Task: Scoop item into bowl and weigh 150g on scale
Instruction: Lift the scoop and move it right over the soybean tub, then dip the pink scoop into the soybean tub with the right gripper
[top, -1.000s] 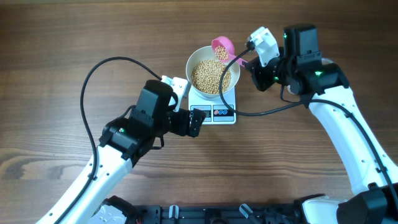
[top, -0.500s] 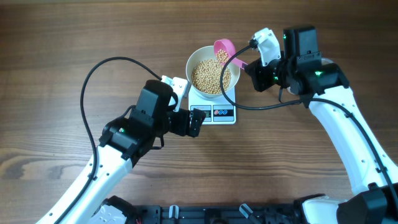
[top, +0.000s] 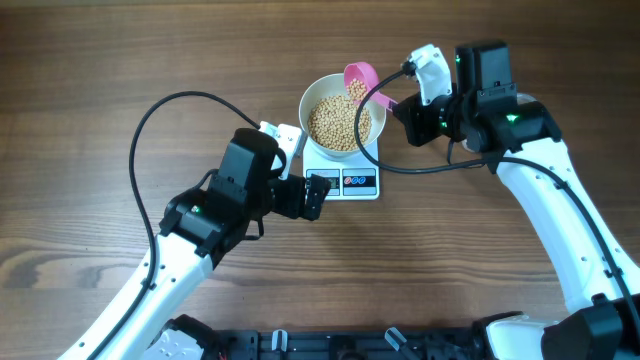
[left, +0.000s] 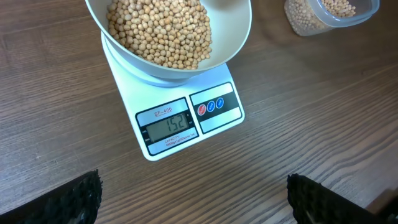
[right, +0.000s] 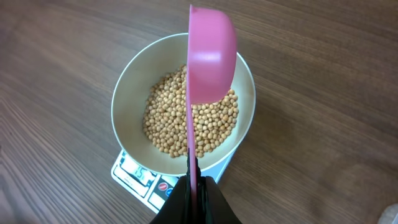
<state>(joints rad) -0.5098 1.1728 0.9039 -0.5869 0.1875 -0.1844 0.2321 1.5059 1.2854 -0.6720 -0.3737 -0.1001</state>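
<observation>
The white bowl stands on the scale and holds a heap of the item, pale-tan beans. In the left wrist view the scale shows 152 on its display below the bowl. My right gripper is shut on the thin handle of a pink scoop. The scoop is turned on its side over the bowl's beans, with beans in it. My left gripper stands open over bare wood in front of the scale, nothing between its fingers.
A clear plastic tub with more beans sits behind and right of the scale in the left wrist view. A black cable loops over the table left of the left arm. Another cable curves from the right arm past the scale.
The right gripper has rolled the pink scoop further onto its side over the bowl, and the beans seen in it a second ago still show. The left arm has not moved.
</observation>
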